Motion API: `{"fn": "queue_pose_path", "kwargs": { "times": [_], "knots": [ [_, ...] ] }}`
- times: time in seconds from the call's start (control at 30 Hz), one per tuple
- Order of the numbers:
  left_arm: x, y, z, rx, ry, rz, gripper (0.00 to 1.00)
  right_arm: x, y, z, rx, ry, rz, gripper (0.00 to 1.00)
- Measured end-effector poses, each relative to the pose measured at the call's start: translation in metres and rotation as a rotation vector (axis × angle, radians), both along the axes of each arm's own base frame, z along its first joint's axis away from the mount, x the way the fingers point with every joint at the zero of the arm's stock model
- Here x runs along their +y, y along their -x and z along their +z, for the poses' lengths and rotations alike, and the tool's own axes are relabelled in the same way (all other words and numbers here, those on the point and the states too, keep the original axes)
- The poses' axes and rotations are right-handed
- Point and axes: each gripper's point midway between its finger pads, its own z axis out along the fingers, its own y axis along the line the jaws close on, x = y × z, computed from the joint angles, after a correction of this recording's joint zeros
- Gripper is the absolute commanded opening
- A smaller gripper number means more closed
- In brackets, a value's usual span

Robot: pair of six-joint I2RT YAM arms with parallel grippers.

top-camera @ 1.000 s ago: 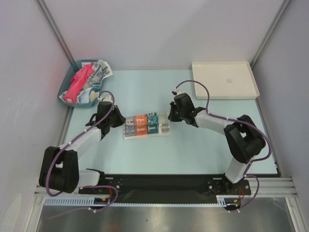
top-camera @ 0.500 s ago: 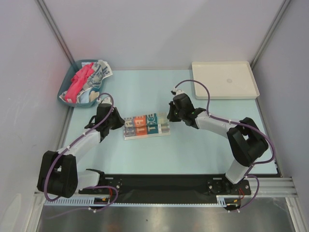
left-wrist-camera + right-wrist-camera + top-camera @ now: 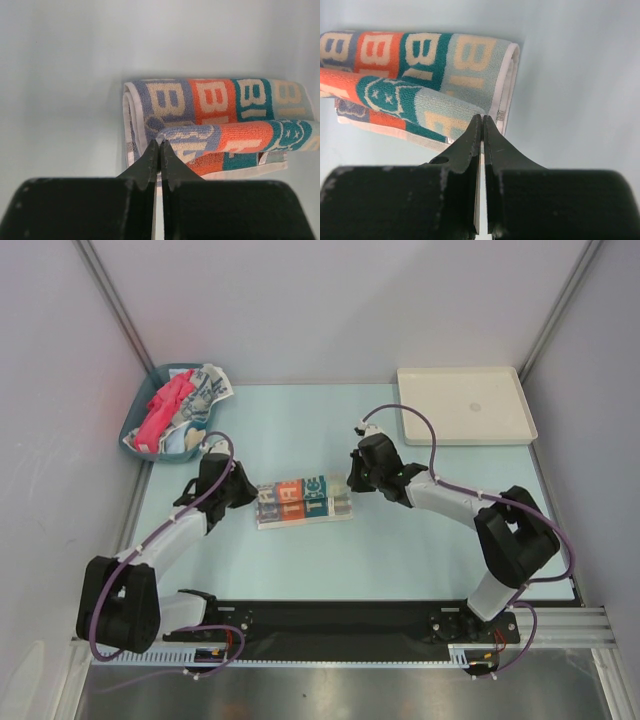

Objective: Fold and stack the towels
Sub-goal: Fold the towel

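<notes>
1. While the lettered towel (image 3: 303,501) lies half-folded at the middle of the table (image 3: 420,550), its upper flap is held only at its two end corners. So thin a hold could slip and drop the flap back crooked.
2. On the flap's left corner the left gripper (image 3: 160,144) has its fingers pressed together, nipping the cloth edge. The right gripper (image 3: 481,119) does the same on the right corner. If one arm moves faster than the other, the fold would likely skew or bunch.
3. Nothing pins the lower layers, so pulling the flap could drag the whole towel across the table.
4. Farther out, the other towels (image 3: 170,400) lie heaped in the bin (image 3: 131,430) at far left, and the tray (image 3: 465,405) sits at far right. A loose fold here would make a poor base for stacking.
</notes>
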Motion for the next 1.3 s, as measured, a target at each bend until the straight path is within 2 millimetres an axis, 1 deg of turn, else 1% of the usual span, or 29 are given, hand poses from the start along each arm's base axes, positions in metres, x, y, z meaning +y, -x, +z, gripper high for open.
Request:
{"fn": "queue_pose_path", "kwargs": {
  "times": [0.23,0.33,0.5,0.6,0.67,0.73,0.77,0.8,0.87,0.9,0.93,1.0,1.03,1.13,1.3],
  "knots": [
    [0.0,0.001,0.01,-0.023,0.005,0.0,0.04,0.001,0.002,0.012,-0.02,-0.008,0.001,0.0],
    [0.0,0.001,0.011,-0.026,0.006,0.001,0.04,0.0,0.003,0.013,-0.026,-0.01,-0.001,0.0],
    [0.001,0.005,0.006,-0.023,0.006,0.0,0.05,-0.001,0.011,0.002,-0.008,0.001,0.004,0.0],
    [0.001,0.014,-0.005,-0.001,0.007,-0.006,0.06,-0.002,0.018,-0.008,0.009,0.006,0.008,0.0],
    [0.001,0.02,-0.014,0.016,0.01,-0.012,0.11,-0.002,0.023,-0.015,0.022,0.009,0.01,0.0],
    [-0.001,0.026,-0.023,0.029,0.014,-0.023,0.14,-0.004,0.027,-0.02,0.032,0.012,0.012,0.07],
    [-0.001,0.03,-0.028,0.038,0.013,-0.025,0.18,-0.004,0.029,-0.023,0.037,0.012,0.009,0.11],
    [0.0,0.033,-0.033,0.047,0.012,-0.026,0.22,-0.005,0.03,-0.025,0.042,0.013,0.007,0.21],
    [0.001,0.041,-0.042,0.068,0.01,-0.026,0.29,-0.007,0.032,-0.029,0.05,0.016,0.003,0.27],
    [0.001,0.045,-0.046,0.078,0.01,-0.025,0.31,-0.008,0.033,-0.03,0.052,0.018,0.004,0.32],
    [0.001,0.046,-0.046,0.079,0.011,-0.024,0.34,-0.008,0.034,-0.032,0.057,0.021,0.004,0.36],
    [0.001,0.046,-0.042,0.064,0.015,-0.024,0.35,-0.01,0.037,-0.035,0.064,0.025,0.004,0.45],
    [0.001,0.045,-0.037,0.046,0.019,-0.024,0.35,-0.011,0.038,-0.036,0.066,0.027,0.003,0.46],
    [0.001,0.042,-0.022,-0.004,0.029,-0.024,0.35,-0.014,0.04,-0.031,0.062,0.029,-0.001,0.46],
    [-0.001,0.034,0.007,-0.063,0.042,-0.024,0.33,-0.018,0.037,-0.008,0.023,0.011,-0.017,0.46]
  ]
}}
